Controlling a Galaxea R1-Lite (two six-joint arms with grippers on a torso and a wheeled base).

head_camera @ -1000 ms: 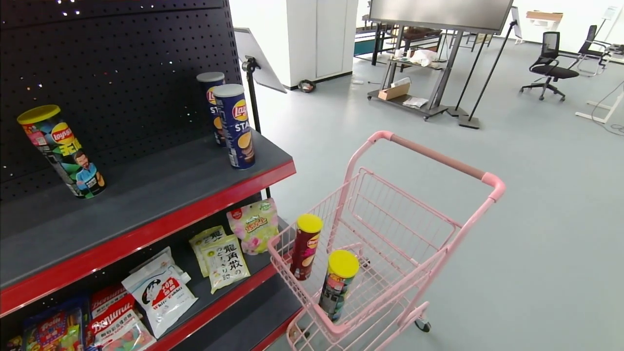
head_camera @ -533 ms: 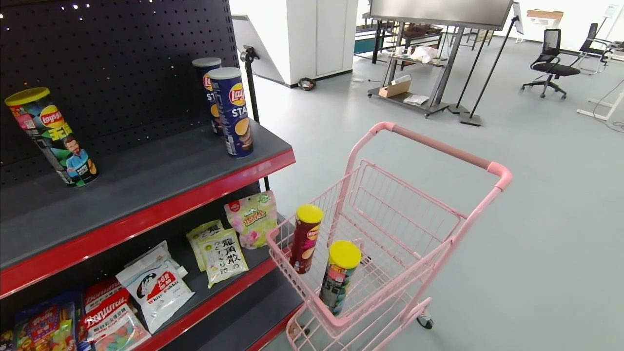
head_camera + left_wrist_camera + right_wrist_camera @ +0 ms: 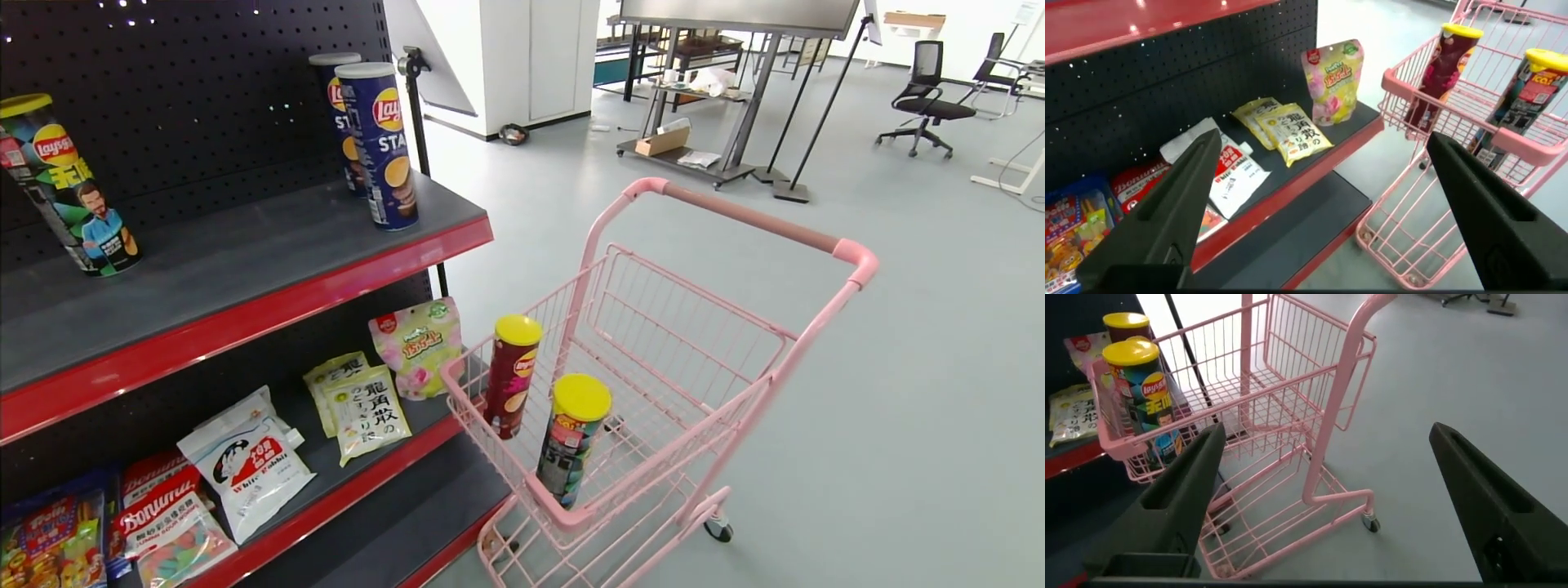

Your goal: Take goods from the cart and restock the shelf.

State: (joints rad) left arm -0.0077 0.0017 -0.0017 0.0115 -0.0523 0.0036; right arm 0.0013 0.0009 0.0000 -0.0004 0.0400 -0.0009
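In the pink cart (image 3: pixel 735 211), at the corner nearest the shelf (image 3: pixel 245 245), stand a maroon can (image 3: pixel 510 380) and a multicoloured can (image 3: pixel 571 445), lower halves screened by wire, snack bags (image 3: pixel 415 347) just beside; left gripper (image 3: pixel 1323 220) and right gripper (image 3: pixel 1323 514) gape wide.

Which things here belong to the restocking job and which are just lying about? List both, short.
Job: pink cart; maroon can and yellow-lidded colourful can standing in it; top shelf, with blue cans already there.
Lying about: snack bags beneath it; office chair; big screen on a stand.
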